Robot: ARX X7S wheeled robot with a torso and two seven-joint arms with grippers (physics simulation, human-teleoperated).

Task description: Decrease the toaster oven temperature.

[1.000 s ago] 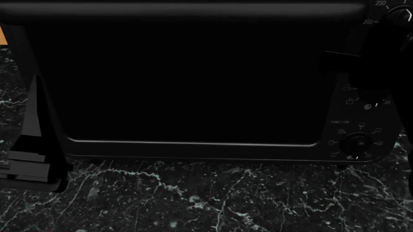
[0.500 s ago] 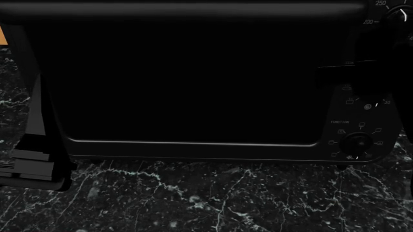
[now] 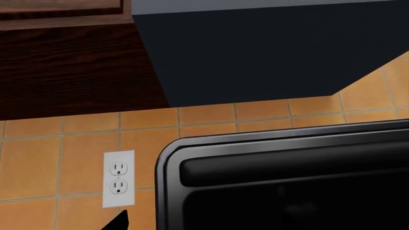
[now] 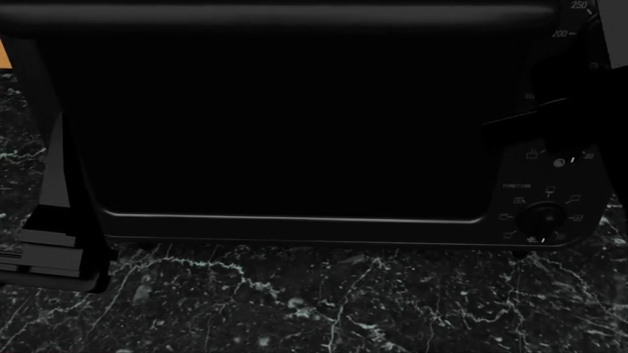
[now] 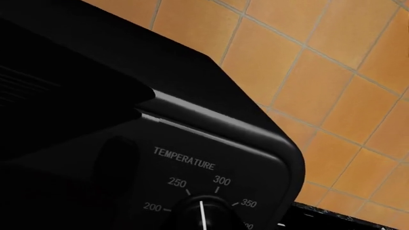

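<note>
The black toaster oven (image 4: 294,125) fills the head view, with its dark glass door and bar handle (image 4: 275,15). Its side panel at the right shows the function knob (image 4: 542,217) and the 200 and 250 marks. My right arm (image 4: 579,88) is a dark mass in front of the panel's upper part and hides the temperature knob there. In the right wrist view the temperature knob (image 5: 203,215) sits close, and its white pointer stands between 250 and 300. No fingers show clearly. My left gripper (image 4: 54,254) hangs beside the oven's left side; one dark fingertip (image 3: 118,221) shows.
The oven stands on a black marble counter (image 4: 294,301). Behind it is an orange tiled wall (image 5: 307,57) with a white outlet (image 3: 119,178). A dark hood (image 3: 268,48) and a wooden cabinet (image 3: 64,57) hang above.
My right arm's dark shape has shifted down and tilted over the side panel, and it now covers the temperature knob in the head view. The left gripper has barely moved.
</note>
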